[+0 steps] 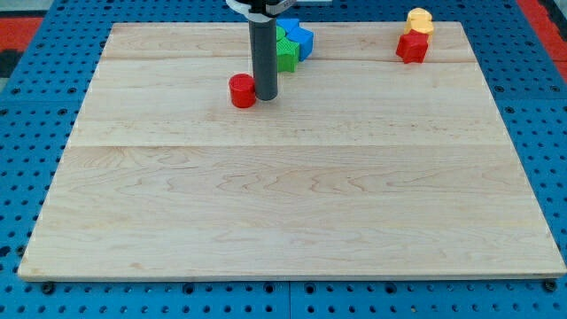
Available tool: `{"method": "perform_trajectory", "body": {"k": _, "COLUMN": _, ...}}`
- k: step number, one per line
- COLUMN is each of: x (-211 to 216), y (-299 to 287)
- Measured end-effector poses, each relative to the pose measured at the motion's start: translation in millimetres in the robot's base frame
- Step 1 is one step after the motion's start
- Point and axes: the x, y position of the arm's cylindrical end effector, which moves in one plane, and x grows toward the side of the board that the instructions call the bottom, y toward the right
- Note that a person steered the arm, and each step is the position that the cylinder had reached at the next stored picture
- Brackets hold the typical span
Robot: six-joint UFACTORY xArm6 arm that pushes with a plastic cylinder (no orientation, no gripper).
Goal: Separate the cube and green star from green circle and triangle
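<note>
My tip (265,96) rests on the board near the view's top, just right of a red cylinder (242,90) and touching or almost touching it. Behind the rod, a tight cluster of green and blue blocks sits at the top edge. A green block (287,55) shows to the right of the rod, its shape partly hidden. A blue block (301,40), which looks like a cube, sits just above and right of it. Any other blocks in the cluster are only partly hidden.
A red star-like block (412,47) sits at the view's top right with a yellow block (419,19) touching it just above. The wooden board (292,204) lies on a blue perforated table.
</note>
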Motion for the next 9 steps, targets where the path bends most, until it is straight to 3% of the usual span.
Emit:
{"method": "perform_trajectory", "body": {"k": 2, "x": -28.2, "y": 13.6}}
{"method": "perform_trajectory", "body": {"k": 5, "x": -45.6, "y": 98.3}}
{"method": "perform_trajectory", "body": {"k": 9, "x": -107.4, "y": 102.4}}
